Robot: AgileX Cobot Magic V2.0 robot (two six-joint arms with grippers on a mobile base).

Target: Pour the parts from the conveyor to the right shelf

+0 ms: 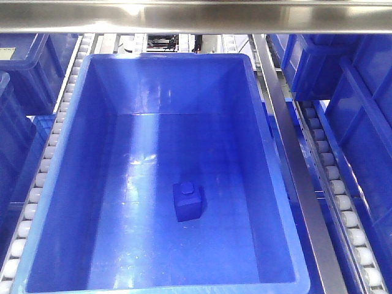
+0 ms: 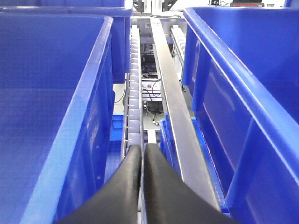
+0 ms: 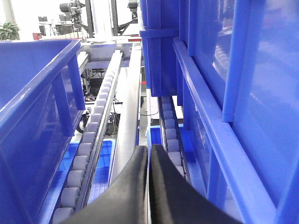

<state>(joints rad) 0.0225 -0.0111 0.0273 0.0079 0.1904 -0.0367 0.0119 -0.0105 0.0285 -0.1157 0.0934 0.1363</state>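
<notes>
One part (image 1: 188, 202), a small blue block with a round knob, lies on the floor of a large blue bin (image 1: 92, 153) standing on the right shelf (image 1: 295, 165), a steel rack with white roller rails (image 1: 44, 168). Neither gripper shows in the front view. In the left wrist view my left gripper (image 2: 142, 147) is shut with nothing between its black fingers, hovering over a roller rail (image 2: 134, 93) between two blue bins. My right gripper (image 3: 149, 148) is shut too, above a steel rail (image 3: 128, 116) between bins. The conveyor is out of view.
Blue bins flank the left gripper on the left (image 2: 88, 93) and on the right (image 2: 224, 65). Beside the right gripper stand a bin at left (image 3: 37, 93) and tall stacked bins at right (image 3: 210, 70). A steel crossbar (image 1: 196, 15) runs overhead. More bins sit below the rails.
</notes>
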